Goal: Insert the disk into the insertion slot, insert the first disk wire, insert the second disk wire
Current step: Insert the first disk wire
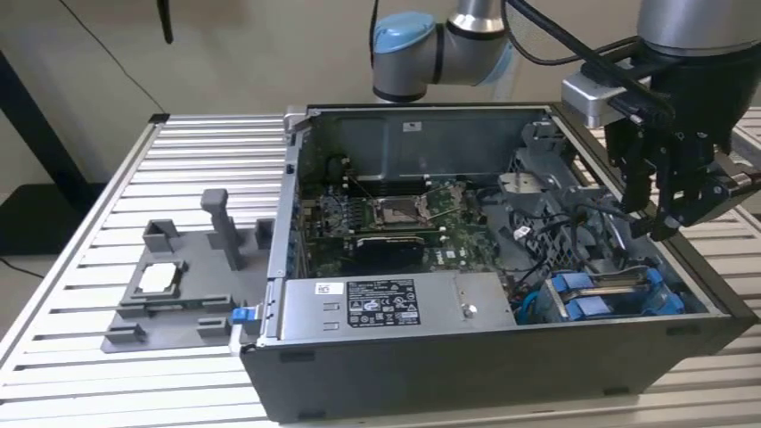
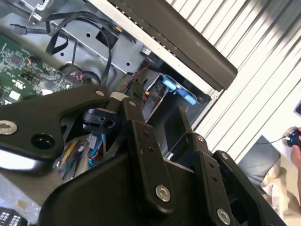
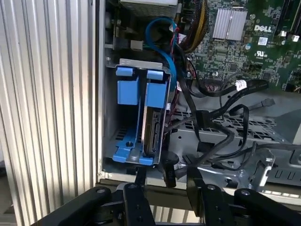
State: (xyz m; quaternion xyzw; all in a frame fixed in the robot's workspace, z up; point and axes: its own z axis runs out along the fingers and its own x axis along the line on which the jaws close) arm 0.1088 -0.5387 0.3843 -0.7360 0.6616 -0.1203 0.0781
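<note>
The disk [image 3: 153,128] stands on edge inside the insertion slot [image 3: 109,117], a grey cage with blue plastic parts, and its connector edge faces out. In the exterior view the insertion slot [image 1: 609,295] sits in the case's near corner on the view's right. My gripper [image 1: 664,223] hangs just above the case there, over the loose black wires [image 1: 585,234]. In the first wrist view my gripper [image 3: 167,172] is close to the cage's open end, with a black wire end right at it. Black disk wires [image 3: 221,89] lie beside the cage; I cannot tell first from second.
The open computer case [image 1: 500,374] lies on a slatted metal table [image 1: 71,294]. Inside it are the motherboard [image 1: 398,218] and a labelled grey power-supply box [image 1: 380,301]. A grey fixture with upright posts [image 1: 178,285] stands on the exterior view's left. A blue cable [image 3: 162,52] arcs over the cage.
</note>
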